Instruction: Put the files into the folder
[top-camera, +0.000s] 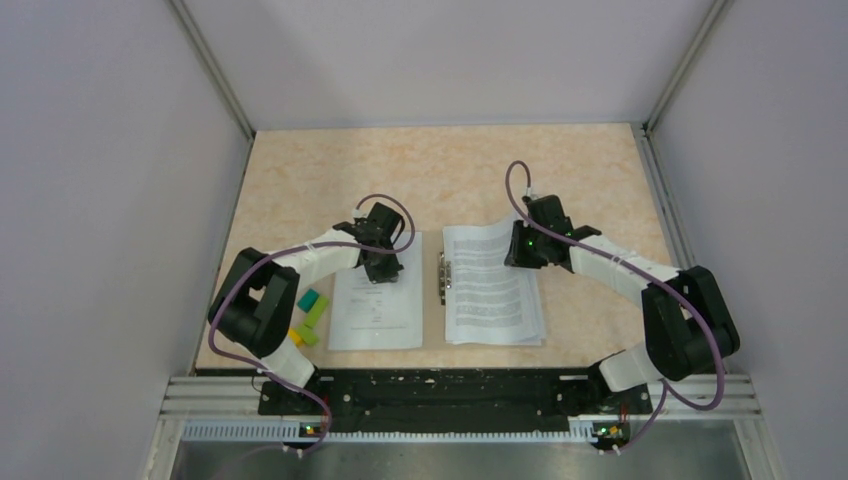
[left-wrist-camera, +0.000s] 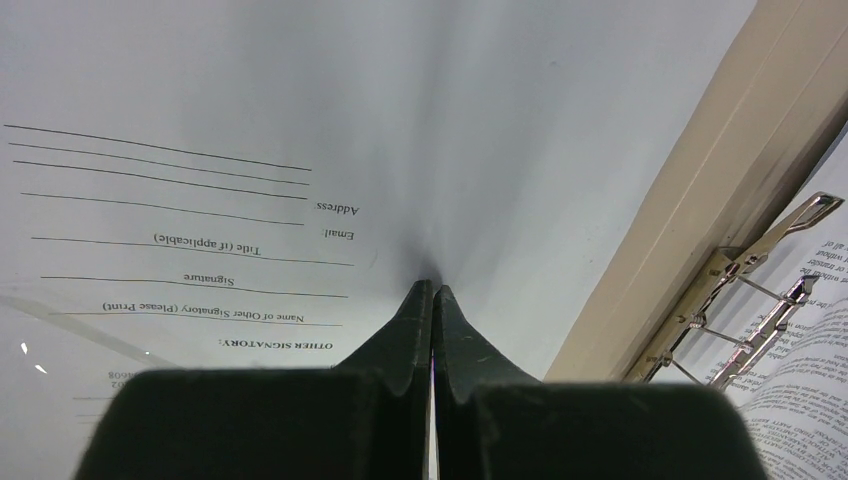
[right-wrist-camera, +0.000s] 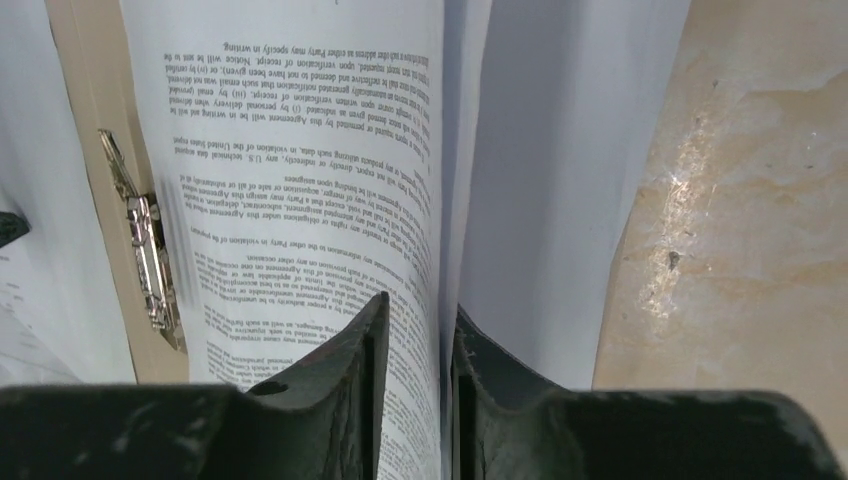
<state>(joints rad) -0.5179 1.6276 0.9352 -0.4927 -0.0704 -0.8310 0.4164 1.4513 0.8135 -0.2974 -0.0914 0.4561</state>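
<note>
The folder (left-wrist-camera: 680, 230) lies open under the paper, and only tan strips of it show, also in the right wrist view (right-wrist-camera: 85, 120). Its metal clip (top-camera: 442, 278) sits at the spine between two lots of files. One printed sheet (top-camera: 375, 300) lies flat on the left half. My left gripper (top-camera: 383, 265) is shut, with its tips (left-wrist-camera: 432, 288) pinching a ridge in that sheet (left-wrist-camera: 250, 200). A stack of printed sheets (top-camera: 495, 290) lies on the right half, with its far right edge lifted. My right gripper (top-camera: 518, 250) is open, with those lifted sheets (right-wrist-camera: 300, 150) standing between its jaws (right-wrist-camera: 420, 310).
Small green blocks (top-camera: 312, 305) and a yellow block (top-camera: 296, 337) lie left of the left sheet, by the left arm. The speckled beige tabletop (top-camera: 450, 170) is enclosed by grey walls on the left, right and far sides.
</note>
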